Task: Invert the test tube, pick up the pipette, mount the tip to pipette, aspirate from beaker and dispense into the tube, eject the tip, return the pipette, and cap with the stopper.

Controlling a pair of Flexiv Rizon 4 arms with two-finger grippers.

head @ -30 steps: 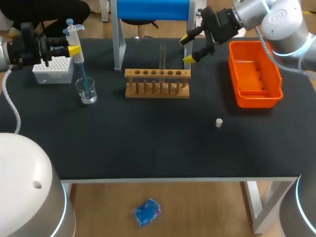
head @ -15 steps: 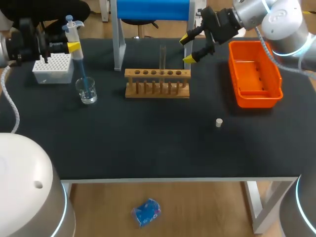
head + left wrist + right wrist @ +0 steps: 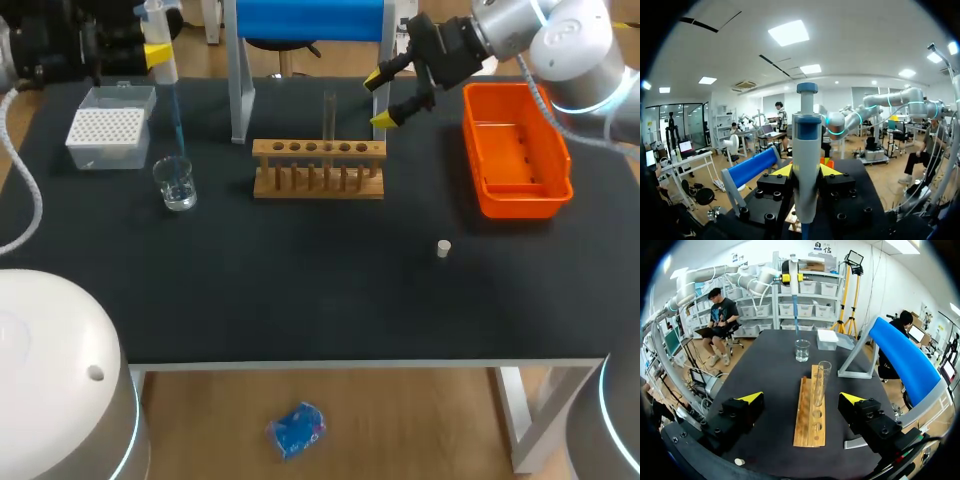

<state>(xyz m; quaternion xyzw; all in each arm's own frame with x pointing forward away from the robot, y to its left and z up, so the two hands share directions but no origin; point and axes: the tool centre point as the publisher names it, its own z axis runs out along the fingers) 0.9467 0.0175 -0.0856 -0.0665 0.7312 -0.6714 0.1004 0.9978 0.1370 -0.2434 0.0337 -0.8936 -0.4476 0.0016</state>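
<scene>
My left gripper [image 3: 152, 52] is shut on the white pipette [image 3: 160, 60] at the table's far left, its yellow tips on both sides of the pipette body [image 3: 806, 150]. The blue tip [image 3: 176, 125] hangs just above the glass beaker [image 3: 177, 185]. A clear test tube [image 3: 329, 115] stands upright in the wooden rack [image 3: 318, 168]. My right gripper [image 3: 385, 98] is open behind the rack's right end, holding nothing. In the right wrist view the test tube [image 3: 821, 382] and rack [image 3: 810, 415] lie ahead of the right gripper [image 3: 801, 399]. A small white stopper [image 3: 443, 248] lies on the mat.
A white tip box [image 3: 107, 125] sits behind the beaker at the far left. An orange bin [image 3: 515, 150] stands at the right. A stand with a blue top [image 3: 305, 20] and grey legs rises behind the rack.
My left arm has lifted the pipette up and back, drawing its blue tip out of the beaker. The right arm has stayed still.
</scene>
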